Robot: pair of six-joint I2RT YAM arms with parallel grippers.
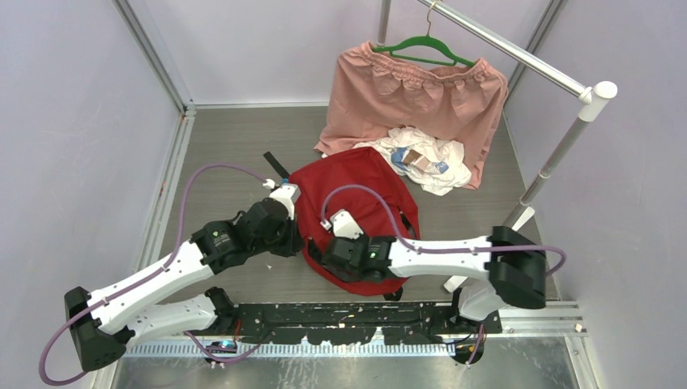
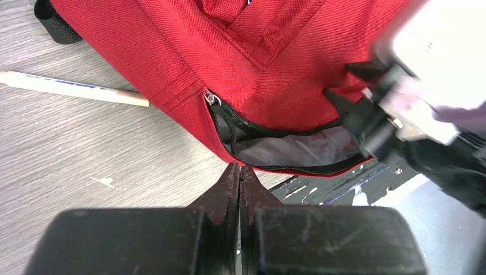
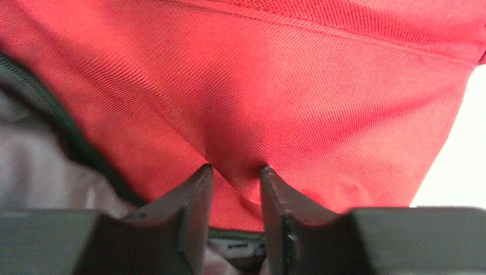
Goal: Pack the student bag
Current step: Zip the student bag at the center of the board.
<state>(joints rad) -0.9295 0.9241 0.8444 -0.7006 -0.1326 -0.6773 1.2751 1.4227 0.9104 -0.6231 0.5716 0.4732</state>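
The student bag (image 1: 356,182), dark red with black zipper trim, lies in the middle of the table. Its zipper opening (image 2: 286,152) gapes at the near edge and shows grey lining. My left gripper (image 1: 296,243) is shut and empty; in the left wrist view its tips (image 2: 239,169) sit just in front of the opening, apart from it. My right gripper (image 1: 364,253) is at the bag's near edge; in the right wrist view its fingers are still open, closing on the bag's red fabric (image 3: 315,86) beside the opening. A pencil (image 2: 74,89) lies on the table left of the bag.
A pale pink garment (image 1: 413,89) on a green hanger hangs from a metal rail (image 1: 518,49) at the back. A white printed cloth (image 1: 425,158) lies behind the bag. A black strap (image 1: 275,166) sticks out at the bag's left. The black base plate (image 1: 348,312) runs along the near edge.
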